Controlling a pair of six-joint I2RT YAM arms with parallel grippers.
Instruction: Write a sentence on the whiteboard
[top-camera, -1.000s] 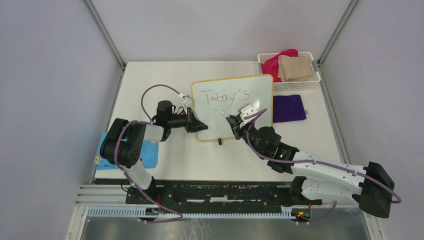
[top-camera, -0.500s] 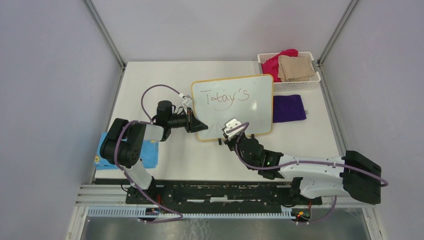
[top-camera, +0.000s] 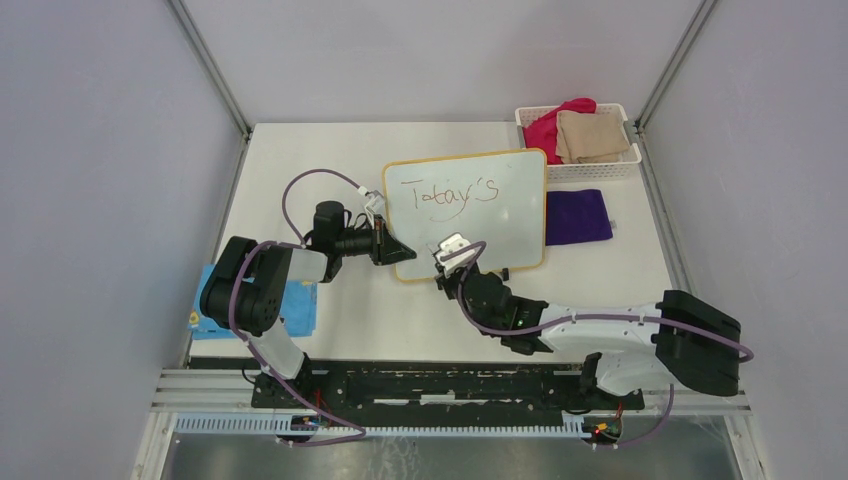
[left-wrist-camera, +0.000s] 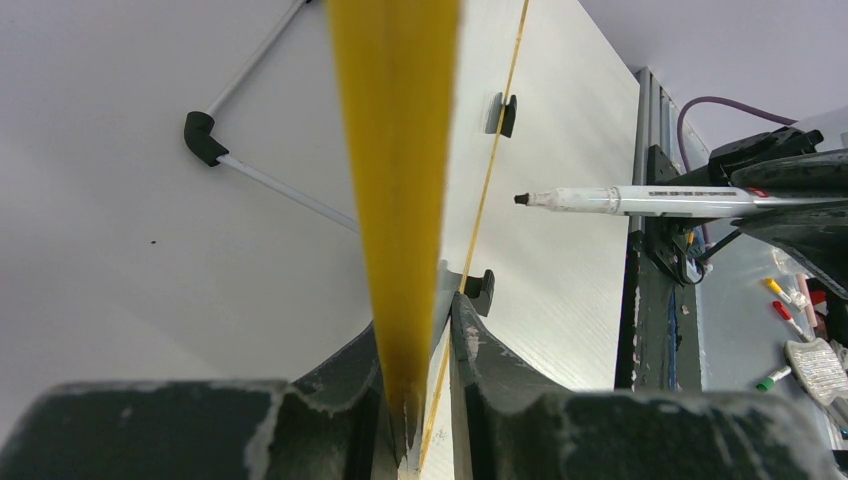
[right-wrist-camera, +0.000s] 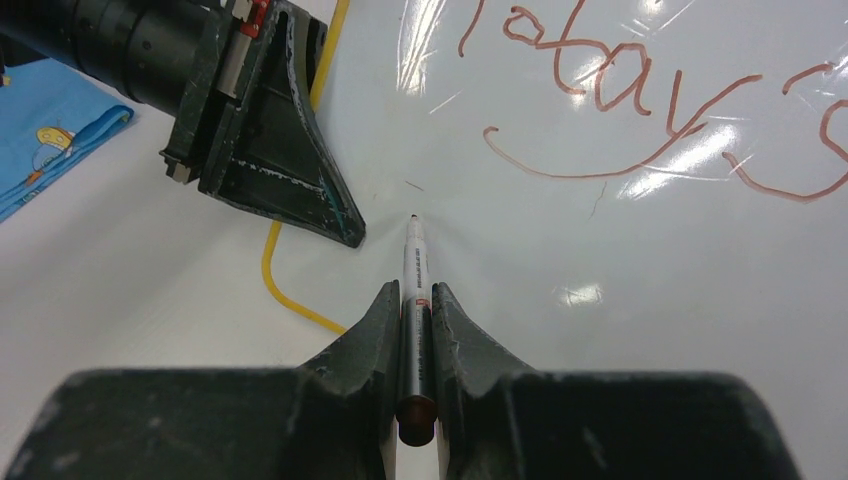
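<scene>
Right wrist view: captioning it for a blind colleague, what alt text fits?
The right gripper clamps a marker, its tip near blank whiteboard below the handwritten word "Today's". The left gripper grips the board's yellow edge.

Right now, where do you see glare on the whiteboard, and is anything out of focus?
Right wrist view: white glare streaks cross the whiteboard around the writing, while the marker is sharp. Left wrist view: the board's yellow frame, near the lens, looks blurred; the marker beyond is sharp.

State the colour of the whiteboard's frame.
Yellow-orange; the frame shows best in the left wrist view.
</scene>
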